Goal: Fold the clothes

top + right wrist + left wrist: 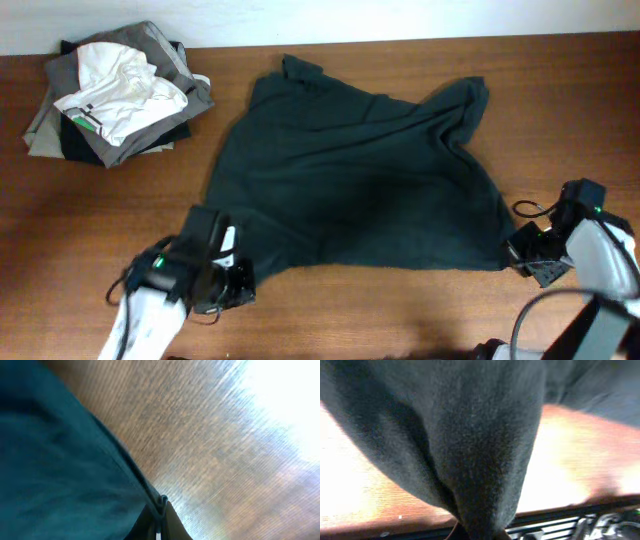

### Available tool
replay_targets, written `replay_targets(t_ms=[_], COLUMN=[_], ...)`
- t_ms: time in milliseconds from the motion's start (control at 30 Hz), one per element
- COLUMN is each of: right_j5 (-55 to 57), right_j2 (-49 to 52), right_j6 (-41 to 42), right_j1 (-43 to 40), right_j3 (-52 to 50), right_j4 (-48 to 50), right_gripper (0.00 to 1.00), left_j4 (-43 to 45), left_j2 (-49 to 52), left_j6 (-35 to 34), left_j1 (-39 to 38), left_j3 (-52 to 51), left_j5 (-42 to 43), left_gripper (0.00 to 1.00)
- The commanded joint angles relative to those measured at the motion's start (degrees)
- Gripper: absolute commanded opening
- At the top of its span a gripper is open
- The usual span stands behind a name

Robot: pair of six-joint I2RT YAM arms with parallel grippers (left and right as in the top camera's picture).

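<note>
The clothes [360, 180], a large dark teal T-shirt, lie spread plain face up across the middle of the wooden table. My left gripper [235, 278] sits at the shirt's near left corner. In the left wrist view the dark fabric [470, 435] gathers into a fold that runs down into the shut left gripper [480, 534]. My right gripper [512, 256] is at the near right corner. In the right wrist view its fingers [175, 529] are shut on the shirt's hem [145, 485] at the right gripper [159, 522].
A pile of folded grey clothes [50, 110] with a white garment [120, 95] on top sits at the far left of the table [560, 110]. The table's near edge runs just behind both arms.
</note>
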Motion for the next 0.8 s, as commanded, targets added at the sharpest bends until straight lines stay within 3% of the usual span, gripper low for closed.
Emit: replay_targets(t_ms=[0, 100, 167, 233, 367, 633, 767], right_j5=[2.3, 2.3, 2.3, 0.2, -3.1, -12.2, -15.9], right_j2=[-7.6, -13.0, -14.0, -14.0, -14.0, -7.2, 0.2], right_j6=[2.2, 2.7, 3.7, 3.7, 3.7, 5.0, 5.2], right_j1=[-0.1, -0.1, -0.1, -0.1, -0.1, 0.2, 4.9], right_j3=[-0.3, -0.3, -0.2, -0.1, -0.1, -0.1, -0.1], right_j4=[-2.7, -4.3, -3.8, -0.3, 5.3, 23.2, 36.3], right_gripper=[0.04, 0.04, 0.04, 0.04, 0.04, 0.04, 0.04], left_j4=[-1.4, 3.6, 12.0, 23.4, 31.6, 48.9, 52.6], left_j2=[-9.3, -12.8, -12.8, -11.3, -4.5, 15.6, 19.3], left_j6=[-3.3, -3.2, -1.6, -1.7, -1.7, 1.1, 1.2], left_j1=[-0.2, -0.2, -0.2, -0.2, -0.2, -0.2, -0.2], left_j3=[0.7, 0.9, 1.5, 1.8, 1.8, 1.8, 1.8], left_j5=[-0.4, -0.6, -0.9, -8.1, -14.0, -15.1, -22.4], left_gripper=[0.01, 0.01, 0.01, 0.01, 0.01, 0.01, 0.01])
